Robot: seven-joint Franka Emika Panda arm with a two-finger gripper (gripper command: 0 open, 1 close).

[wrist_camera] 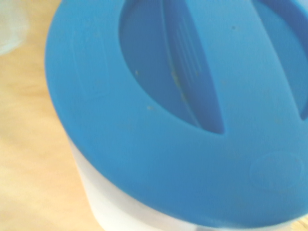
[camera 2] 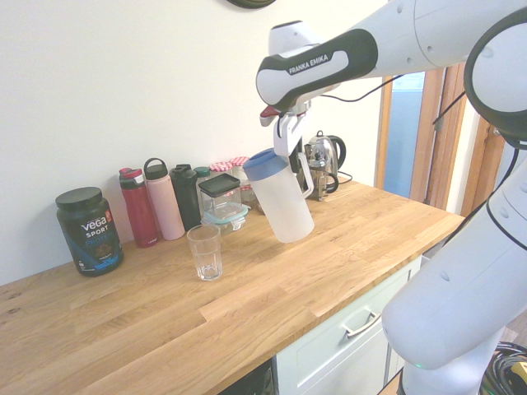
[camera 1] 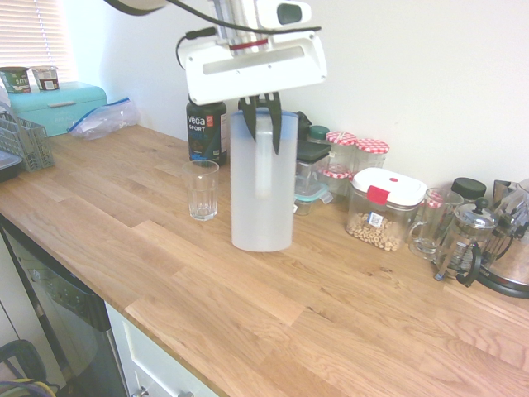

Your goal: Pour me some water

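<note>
Pale wall (camera 1: pixel 446 74) backs a wooden counter (camera 1: pixel 169 273), where the tall frosted jug (camera 1: pixel 263 203) leans with its blue lid (camera 2: pixel 265 164) towards the clear glass (camera 1: pixel 202 192), apart from it. Robot gripper (camera 1: pixel 264 145) is closed on the jug's handle (camera 2: pixel 305 175), one finger on either side, narrowly parted by it. Whether the base touches the wood is hard to tell. Water seems to be inside the jug, though the cloudy plastic hides its level. Behind stand a black Vega tub (camera 1: pixel 207 132) and lidded jars (camera 1: pixel 340 150).
</note>
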